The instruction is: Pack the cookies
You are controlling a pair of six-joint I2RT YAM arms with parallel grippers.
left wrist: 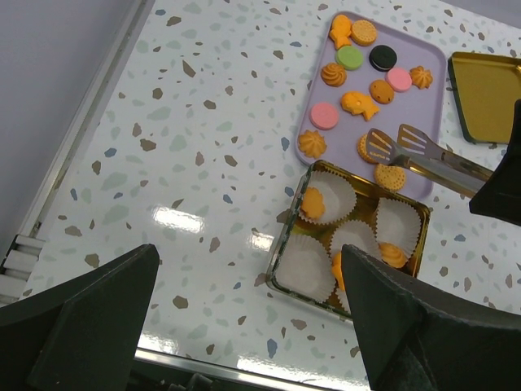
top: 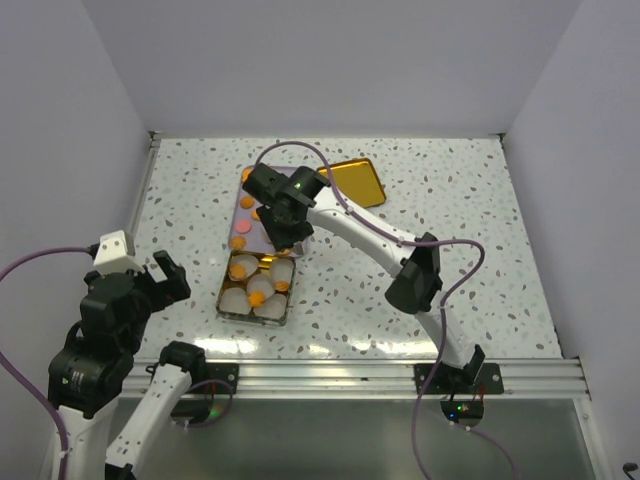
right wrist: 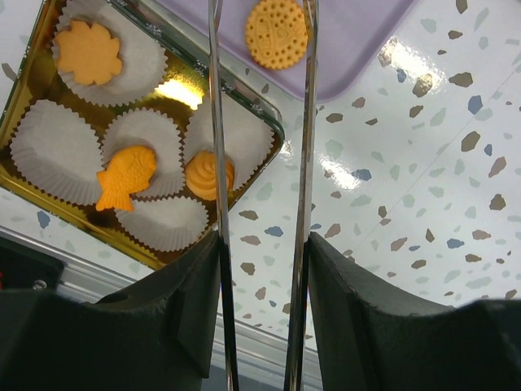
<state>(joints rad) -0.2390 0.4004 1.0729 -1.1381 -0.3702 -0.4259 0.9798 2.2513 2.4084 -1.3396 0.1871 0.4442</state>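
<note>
Metal tongs (right wrist: 216, 163) are being gripped by the right hand (right wrist: 262, 269), its fingers half closed on the two arms. The tips are hanging over the purple tray (left wrist: 431, 73), a round cookie (right wrist: 277, 32) showing between them. The left hand (left wrist: 248, 305) is hovering wide open over the desk (left wrist: 203, 147), holding nothing. Cookies (left wrist: 358, 104), mostly orange with pink, green and black, are lying on the tray. A few are sitting in white cups (right wrist: 57, 151) inside the gold tin (right wrist: 28, 81) just beside it.

Worktop (top: 450, 200) white with grey-brown-blue speckles; tray (left wrist: 431, 90) lavender; tin (right wrist: 175, 91) and lid (left wrist: 488, 94) gold; paper cups (left wrist: 308, 265) white; tongs (left wrist: 423, 155) silver; cookies (left wrist: 359, 103) mostly orange, two pink, one green, one black.
</note>
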